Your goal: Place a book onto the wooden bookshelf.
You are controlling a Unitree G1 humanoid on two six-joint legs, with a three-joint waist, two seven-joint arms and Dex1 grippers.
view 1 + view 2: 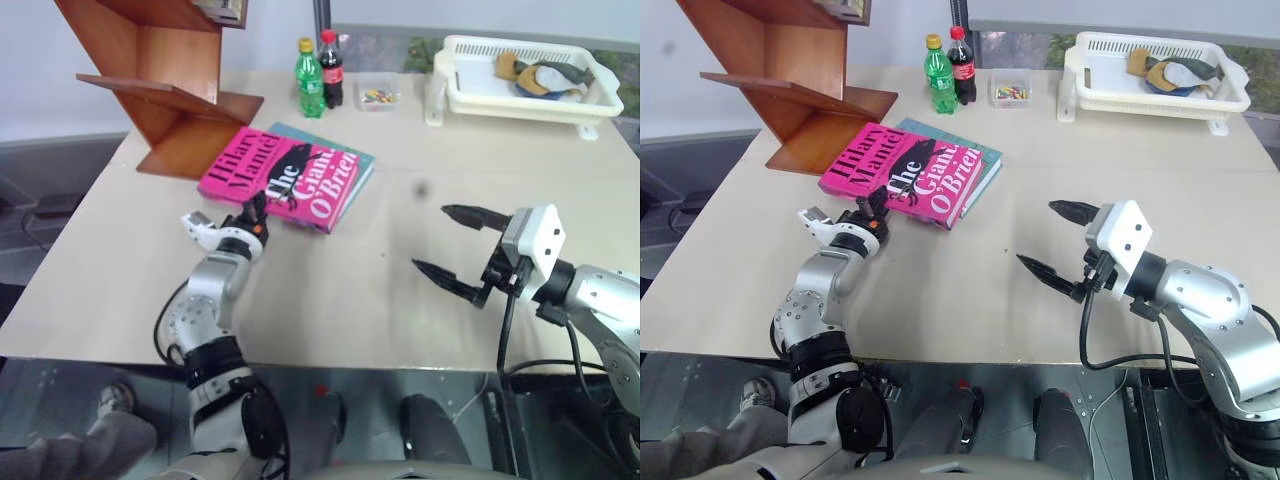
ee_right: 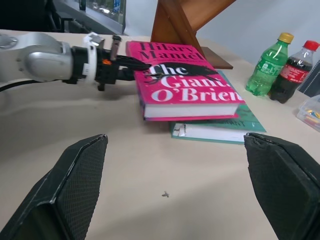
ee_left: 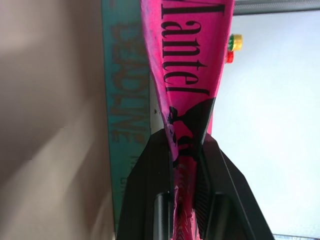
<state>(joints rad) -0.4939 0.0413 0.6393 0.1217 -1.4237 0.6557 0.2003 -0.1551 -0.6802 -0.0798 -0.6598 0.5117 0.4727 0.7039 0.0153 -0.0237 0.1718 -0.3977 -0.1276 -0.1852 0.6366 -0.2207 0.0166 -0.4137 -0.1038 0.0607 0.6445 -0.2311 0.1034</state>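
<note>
The pink book [image 1: 290,175], lettered "Hilary Mantel The Giant O'Brien", lies on top of a teal book [image 1: 363,172] near the table's far left. My left gripper [image 1: 257,212] is shut on the pink book's near edge; in the left wrist view both black fingers [image 3: 150,190] clamp the pink cover [image 3: 192,60]. The wooden bookshelf [image 1: 170,70], a reddish-brown zigzag of slanted boards, stands just behind and left of the books. Over the table's near right my right gripper [image 1: 430,238] hangs open, holding nothing, its fingers [image 2: 75,185] spread wide toward the books.
A green bottle [image 1: 310,80] and a cola bottle [image 1: 331,70] stand behind the books, beside a small clear box [image 1: 378,92]. A white plastic basket [image 1: 520,100] with cloths in it sits at the far right. A beige tabletop [image 1: 340,290] lies between the arms.
</note>
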